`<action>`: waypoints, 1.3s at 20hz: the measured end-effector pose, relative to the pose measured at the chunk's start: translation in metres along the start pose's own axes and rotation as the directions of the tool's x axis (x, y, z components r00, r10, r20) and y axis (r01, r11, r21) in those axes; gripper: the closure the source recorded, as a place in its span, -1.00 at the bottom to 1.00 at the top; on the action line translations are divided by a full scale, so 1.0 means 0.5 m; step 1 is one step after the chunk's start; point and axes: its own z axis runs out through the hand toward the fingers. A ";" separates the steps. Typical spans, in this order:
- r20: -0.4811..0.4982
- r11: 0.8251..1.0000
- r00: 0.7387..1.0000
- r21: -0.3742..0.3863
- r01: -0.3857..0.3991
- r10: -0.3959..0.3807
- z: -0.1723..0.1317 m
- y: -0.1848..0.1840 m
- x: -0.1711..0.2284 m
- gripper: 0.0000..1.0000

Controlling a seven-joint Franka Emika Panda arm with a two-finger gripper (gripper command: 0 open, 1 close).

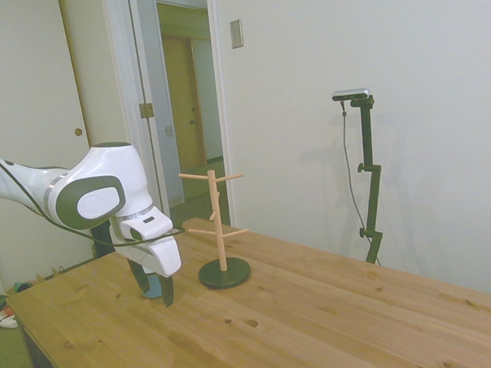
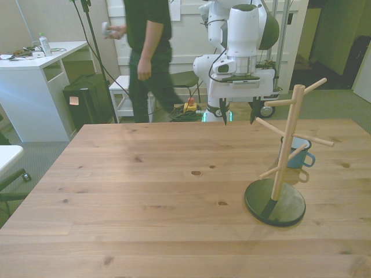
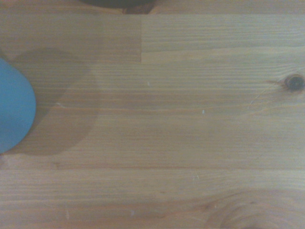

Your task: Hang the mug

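The light-blue mug (image 2: 295, 152) stands upright on the wooden table (image 2: 145, 197), just behind the wooden peg stand (image 2: 284, 152) toward the front view's right. Its handle points to that view's right. In the side view the mug (image 1: 150, 285) shows only as a sliver between the fingers. My gripper (image 2: 238, 114) hangs open with nothing in it, low over the table's far edge, to the front view's left of the mug and apart from it. The wrist view catches a blue edge of the mug (image 3: 14, 107) over bare wood.
The peg stand (image 1: 217, 223) has several slanting pegs and a dark round base (image 2: 275, 202). A person (image 2: 148, 52) stands behind the table near a white desk (image 2: 35, 63). A black bin (image 2: 87, 101) sits on the floor there.
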 end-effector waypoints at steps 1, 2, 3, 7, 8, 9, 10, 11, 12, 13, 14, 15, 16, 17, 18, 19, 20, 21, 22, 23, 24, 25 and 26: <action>0.001 1.000 1.000 -0.001 0.000 0.000 0.001 0.000 0.000 -1.00; 0.001 1.000 1.000 -0.002 0.000 0.000 0.002 -0.001 0.000 -1.00; -0.002 1.000 1.000 -0.001 0.003 -0.003 0.000 -0.003 -0.003 -1.00; -0.041 0.999 0.998 0.018 0.047 -0.046 -0.048 -0.032 -0.044 -1.00; -0.049 0.998 0.997 0.018 0.064 -0.063 -0.062 -0.043 -0.059 -1.00; -0.057 0.996 0.995 0.017 0.086 -0.085 -0.074 -0.056 -0.074 -1.00; -0.066 0.994 0.992 0.017 0.112 -0.110 -0.083 -0.073 -0.089 -1.00; -0.073 0.991 0.988 0.014 0.136 -0.135 -0.087 -0.090 -0.101 -1.00; -0.082 0.986 0.983 0.006 0.165 -0.164 -0.088 -0.109 -0.114 -1.00; -0.095 0.981 0.977 -0.007 0.193 -0.193 -0.089 -0.129 -0.126 -1.00; -0.108 0.976 0.970 -0.018 0.216 -0.216 -0.089 -0.148 -0.137 -1.00; -0.120 0.972 0.964 -0.031 0.234 -0.236 -0.087 -0.169 -0.147 -1.00; -0.128 0.967 0.958 -0.042 0.252 -0.255 -0.084 -0.190 -0.159 -1.00; -0.136 0.962 0.952 -0.054 0.268 -0.273 -0.079 -0.211 -0.171 -1.00; -0.137 0.957 0.948 -0.062 0.282 -0.288 -0.070 -0.233 -0.183 -1.00; -0.136 0.953 0.943 -0.073 0.295 -0.303 -0.059 -0.252 -0.193 -1.00; -0.133 0.948 0.939 -0.082 0.307 -0.316 -0.047 -0.270 -0.200 -1.00; -0.130 0.943 0.935 -0.088 0.321 -0.331 -0.035 -0.286 -0.204 -1.00; -0.126 0.938 0.931 -0.093 0.333 -0.343 -0.023 -0.300 -0.207 -1.00; -0.124 0.935 0.928 -0.097 0.342 -0.353 -0.012 -0.313 -0.209 -1.00; -0.122 0.930 0.924 -0.104 0.352 -0.363 -0.001 -0.324 -0.211 -1.00; -0.120 0.926 0.920 -0.107 0.362 -0.373 0.007 -0.334 -0.214 -1.00; -0.117 0.922 0.916 -0.109 0.372 -0.384 0.015 -0.344 -0.218 -1.00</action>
